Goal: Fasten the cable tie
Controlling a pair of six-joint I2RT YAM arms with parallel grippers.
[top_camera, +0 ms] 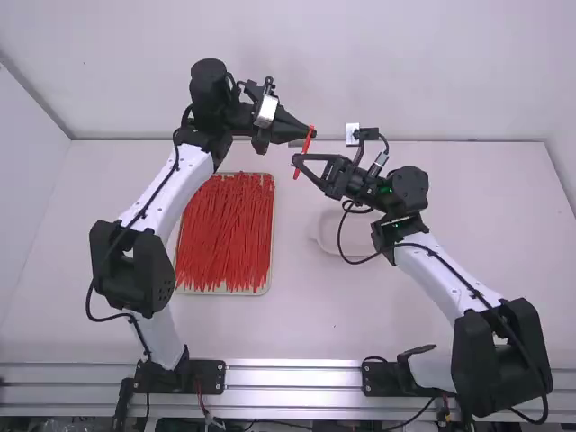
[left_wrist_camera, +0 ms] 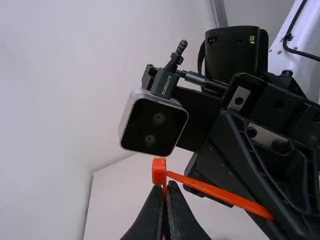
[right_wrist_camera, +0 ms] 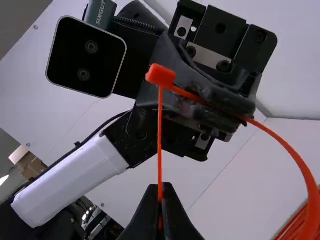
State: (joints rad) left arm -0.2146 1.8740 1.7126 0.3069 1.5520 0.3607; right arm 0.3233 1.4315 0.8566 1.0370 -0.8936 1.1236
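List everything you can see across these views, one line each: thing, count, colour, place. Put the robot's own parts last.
held cable tie: one, red, in the air between the two grippers
pile of cable ties: many, red, lying on the tray
tray: one, tan, on the table beside the left arm
table: one, white, under everything
left gripper: one, black, shut on the held cable tie just below its head
right gripper: one, black, shut on the held cable tie's strap

The left gripper (top_camera: 307, 135) and right gripper (top_camera: 297, 163) are held high, tips close together. Each is clamped on the cable tie (right_wrist_camera: 160, 140).
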